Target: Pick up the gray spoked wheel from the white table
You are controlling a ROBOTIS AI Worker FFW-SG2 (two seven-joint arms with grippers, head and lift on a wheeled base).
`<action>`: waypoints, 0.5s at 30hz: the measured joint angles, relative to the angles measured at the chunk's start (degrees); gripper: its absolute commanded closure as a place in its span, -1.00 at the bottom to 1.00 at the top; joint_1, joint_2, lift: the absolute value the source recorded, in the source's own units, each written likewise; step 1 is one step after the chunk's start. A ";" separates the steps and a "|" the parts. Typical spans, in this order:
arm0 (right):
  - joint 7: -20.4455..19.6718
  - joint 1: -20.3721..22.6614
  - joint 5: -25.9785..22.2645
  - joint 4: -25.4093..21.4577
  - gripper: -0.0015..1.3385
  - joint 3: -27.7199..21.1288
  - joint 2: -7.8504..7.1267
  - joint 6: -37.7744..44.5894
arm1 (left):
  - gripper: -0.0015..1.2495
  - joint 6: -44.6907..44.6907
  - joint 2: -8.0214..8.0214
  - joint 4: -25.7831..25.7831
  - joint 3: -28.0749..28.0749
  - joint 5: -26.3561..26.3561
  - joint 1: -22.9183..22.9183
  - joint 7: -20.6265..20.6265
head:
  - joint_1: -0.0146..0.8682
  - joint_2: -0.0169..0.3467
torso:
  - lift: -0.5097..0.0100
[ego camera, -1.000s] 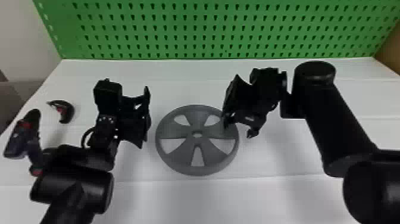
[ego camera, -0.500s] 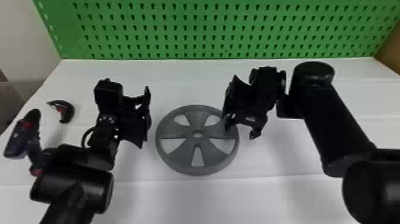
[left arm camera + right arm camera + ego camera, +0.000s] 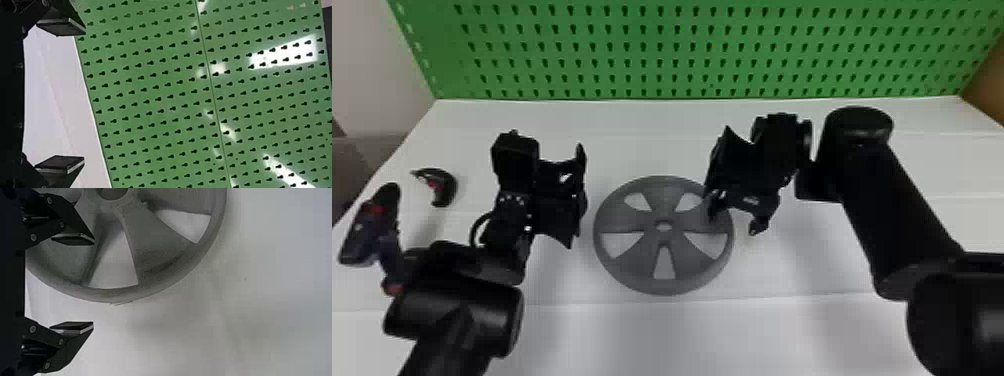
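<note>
The gray spoked wheel (image 3: pixel 642 252) lies flat on the white table (image 3: pixel 782 330) in the head view. My right gripper (image 3: pixel 736 220) is over the wheel's right rim, one finger above the rim and the other outside it. In the right wrist view the right gripper (image 3: pixel 93 284) stands open, with the rim of the wheel (image 3: pixel 162 262) beyond the gap between its fingers; whether they touch it I cannot tell. My left gripper (image 3: pixel 582 195) is parked left of the wheel, clear of it. The left gripper (image 3: pixel 84 96) is open and empty in the left wrist view.
A dark drill-like tool with red parts (image 3: pixel 369 227) lies at the table's left edge, partly behind the left arm. A small curved black and red object (image 3: pixel 444 186) lies behind it. The green pegboard (image 3: pixel 682 50) stands along the table's back edge.
The right gripper has shifted very slightly right, still over the rim. The left arm and the wheel have not moved.
</note>
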 measured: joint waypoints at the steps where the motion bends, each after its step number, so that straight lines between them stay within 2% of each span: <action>1: 0.00 0.00 0.00 0.00 -0.25 0.00 0.00 -0.03 | -0.79 0.00 0.00 0.00 0.00 0.00 -0.01 0.00 | 0.77 -0.80 | 0.62; 15: 0.10 0.96 0.25 0.21 -0.25 1.55 0.00 -1.88 | -0.79 0.00 0.01 0.00 -0.15 -0.04 -0.17 0.09 | 0.77 -0.80 | 0.62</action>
